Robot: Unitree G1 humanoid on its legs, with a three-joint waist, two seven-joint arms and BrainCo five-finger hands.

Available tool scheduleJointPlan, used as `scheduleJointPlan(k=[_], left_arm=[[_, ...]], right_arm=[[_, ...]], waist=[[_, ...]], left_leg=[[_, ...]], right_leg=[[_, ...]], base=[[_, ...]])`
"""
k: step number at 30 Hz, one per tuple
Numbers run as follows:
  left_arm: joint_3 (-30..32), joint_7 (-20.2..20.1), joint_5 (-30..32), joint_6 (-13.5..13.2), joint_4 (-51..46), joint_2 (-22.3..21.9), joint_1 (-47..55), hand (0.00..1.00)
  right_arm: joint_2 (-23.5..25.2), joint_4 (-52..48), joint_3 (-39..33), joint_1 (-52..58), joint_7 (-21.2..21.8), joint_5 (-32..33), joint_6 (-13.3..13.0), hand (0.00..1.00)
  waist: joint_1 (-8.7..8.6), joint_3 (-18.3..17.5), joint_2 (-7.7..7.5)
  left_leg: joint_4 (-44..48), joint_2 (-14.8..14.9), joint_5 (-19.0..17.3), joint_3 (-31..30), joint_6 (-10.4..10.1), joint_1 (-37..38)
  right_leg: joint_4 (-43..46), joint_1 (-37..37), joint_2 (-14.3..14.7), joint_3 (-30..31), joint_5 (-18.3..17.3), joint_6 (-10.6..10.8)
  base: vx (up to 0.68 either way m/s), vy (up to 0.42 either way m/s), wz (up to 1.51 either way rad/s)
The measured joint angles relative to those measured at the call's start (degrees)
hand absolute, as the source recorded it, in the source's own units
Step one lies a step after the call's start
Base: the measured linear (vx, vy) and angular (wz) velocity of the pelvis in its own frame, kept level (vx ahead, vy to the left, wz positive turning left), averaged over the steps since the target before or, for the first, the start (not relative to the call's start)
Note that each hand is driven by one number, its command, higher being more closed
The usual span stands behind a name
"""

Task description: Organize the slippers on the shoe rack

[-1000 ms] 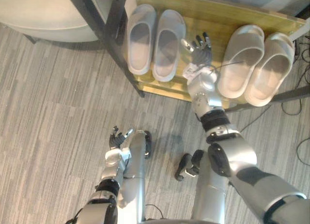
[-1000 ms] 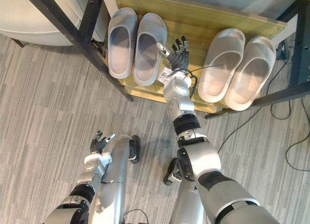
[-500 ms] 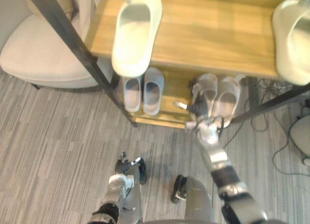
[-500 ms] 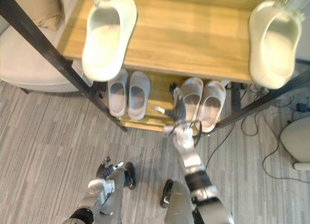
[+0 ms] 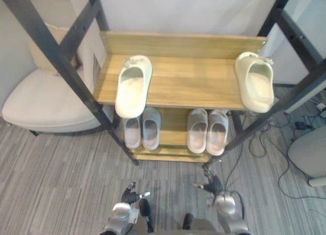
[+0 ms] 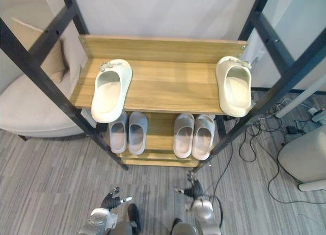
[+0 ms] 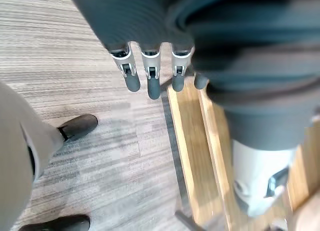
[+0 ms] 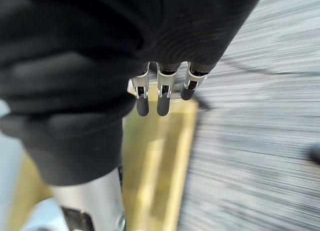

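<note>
Two cream slippers lie well apart on the upper shelf of the shoe rack (image 5: 193, 80). We see the left cream slipper (image 5: 133, 86) at centre left of the frame, its heel reaching past the shelf's front edge. The right cream slipper (image 5: 254, 81) sits at upper right, beside the rack's dark post. On the lower shelf, in the middle of the frame, a grey pair (image 5: 151, 127) stands side by side at left. A beige pair (image 5: 196, 129) stands apart from it at right.

Along the bottom edge we see the left hand (image 5: 130, 196) and the right hand (image 5: 214, 184), both low over the grey striped carpet (image 5: 56, 184). Each has its fingers straight and apart from the thumb, holding nothing. A cream armchair (image 5: 46, 105) stands at the left edge.
</note>
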Motion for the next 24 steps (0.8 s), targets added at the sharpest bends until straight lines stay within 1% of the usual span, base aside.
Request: scheduleJointPlan(k=[3,5,6,8,13,15,18,21,24], left_arm=[[-1.89,-0.17,0.0,-0.01,0.0,0.21,1.01,0.0],[-4.69,-0.41,-0.06,-0.04,-0.2,0.25,0.93,0.0],[-6.31,-0.39,-0.07,-0.03,-0.6,0.35,0.83,0.0],[-11.74,-0.5,-0.25,-0.06,-3.04,0.51,0.8,0.0],[-24.18,-2.59,-2.52,-0.56,-15.08,0.46,-1.1,0.0],[-27.88,-3.9,-3.77,-1.26,-19.94,0.26,-2.04,0.0],[-32.99,-5.84,-6.66,-1.47,-26.33,0.25,-4.4,0.0],[-35.87,-6.81,-8.52,-2.09,-30.95,0.12,-6.78,0.0],[-35.91,-7.22,-9.51,-3.15,-35.53,-0.08,-9.65,0.0]], right_arm=[[0.24,3.8,-1.46,0.42,0.32,2.08,0.28,0.0],[0.21,4.42,-2.8,0.72,0.46,2.27,0.28,0.0],[0.22,4.61,-2.8,0.72,0.48,2.7,0.28,0.0],[0.25,5.5,-2.98,0.61,0.47,3.62,0.25,0.0],[0.66,6.48,-5.04,0.63,0.59,5.0,0.26,0.0],[0.67,6.71,-5.03,0.59,0.59,5.59,0.27,0.0],[0.73,6.93,-5.02,0.56,0.6,6.7,0.27,0.0],[0.77,6.92,-4.95,0.62,0.62,6.71,0.24,0.0],[0.69,6.88,-4.86,0.67,0.65,6.71,0.15,0.0]], waist=[[-0.42,-0.67,0.12],[-0.67,-0.88,0.24],[-0.68,-0.9,0.3],[-0.69,-0.89,0.46],[-0.7,-1.61,0.91],[-0.75,-1.81,1.09],[-0.82,-1.86,1.17],[-1.13,-1.95,1.1],[-1.26,-2.3,1.33]], left_leg=[[-0.03,0.04,0.05,0.07,0.08,0.93],[-0.06,0.05,0.21,0.04,0.31,1.17],[-0.07,0.06,0.22,0.0,0.32,1.36],[-0.35,-0.01,-0.08,-0.15,-0.05,2.1],[-0.38,-0.45,-0.16,-0.9,-0.08,1.95],[-0.38,-0.57,-0.18,-1.01,-0.04,1.98],[-0.38,-0.6,-0.16,-1.08,-0.01,2.21],[-0.39,-0.67,-0.19,-1.03,0.19,3.64],[-0.39,-0.58,-0.44,-0.86,0.22,3.7]], right_leg=[[-0.72,1.06,0.23,0.5,0.36,-0.04],[-0.95,1.29,0.37,0.84,0.7,0.02],[-1.33,1.69,0.45,0.84,1.01,0.01],[-2.29,2.95,0.52,0.71,1.19,0.36],[-2.39,3.09,0.41,0.78,1.14,0.35],[-2.39,3.15,0.36,0.83,1.13,0.37],[-2.39,3.35,0.42,0.89,1.19,0.32],[-3.03,4.97,0.52,0.96,1.33,0.29],[-3.62,5.06,0.83,1.3,1.31,0.21]], base=[[-0.06,0.001,-0.04],[-0.06,0.006,-0.03],[-0.07,0.01,-0.01],[-0.05,0.01,0.03],[-0.03,0.012,0.06],[0.0,0.004,0.02],[0.0,0.0,0.0],[0.02,-0.017,-0.02],[0.03,-0.022,-0.07]])
